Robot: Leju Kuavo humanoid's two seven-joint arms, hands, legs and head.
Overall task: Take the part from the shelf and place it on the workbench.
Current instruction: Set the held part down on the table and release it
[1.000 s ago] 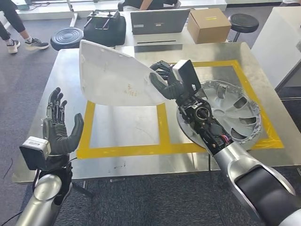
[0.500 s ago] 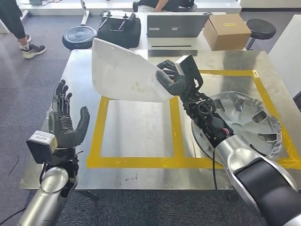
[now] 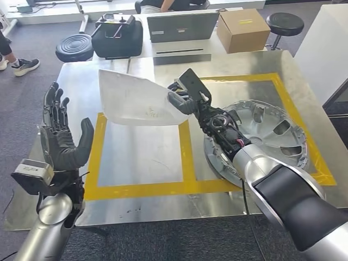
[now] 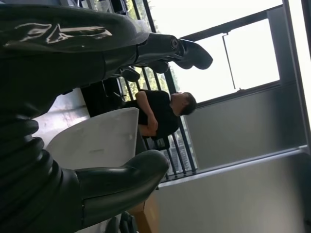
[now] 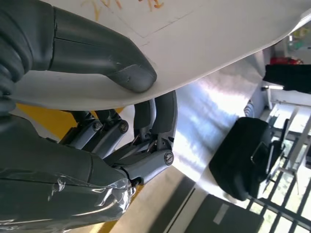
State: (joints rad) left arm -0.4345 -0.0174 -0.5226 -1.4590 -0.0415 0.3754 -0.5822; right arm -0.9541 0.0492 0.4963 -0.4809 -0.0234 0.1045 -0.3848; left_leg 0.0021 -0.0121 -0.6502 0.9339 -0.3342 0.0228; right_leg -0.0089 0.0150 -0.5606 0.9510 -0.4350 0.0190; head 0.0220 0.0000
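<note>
- White part [image 3: 135, 100] held in air over workbench [image 3: 139, 149], above the yellow-taped square's far edge
- Right hand [image 3: 182, 100] grips its right end, thumb on top
- Left hand [image 3: 61, 133] empty, fingers spread, at bench's left edge
- Hubcap [image 3: 262, 136] lies in right square

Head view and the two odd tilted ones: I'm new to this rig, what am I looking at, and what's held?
The head view looks down from the robot's own body at a metal workbench marked with yellow tape. Its two silver arms come in from below. The right hand grips a white panel, the part, by one end, above the bench. The left hand is raised at the bench's edge, fingers spread, holding nothing. A silver wheel cover lies on the bench. Behind are a cardboard box, a black case and stools.

The tilted pictures come from cameras at each wrist. The right one shows the thumb pressed on the panel with fingers beneath. The left one shows the empty left hand and a seated person.
</note>
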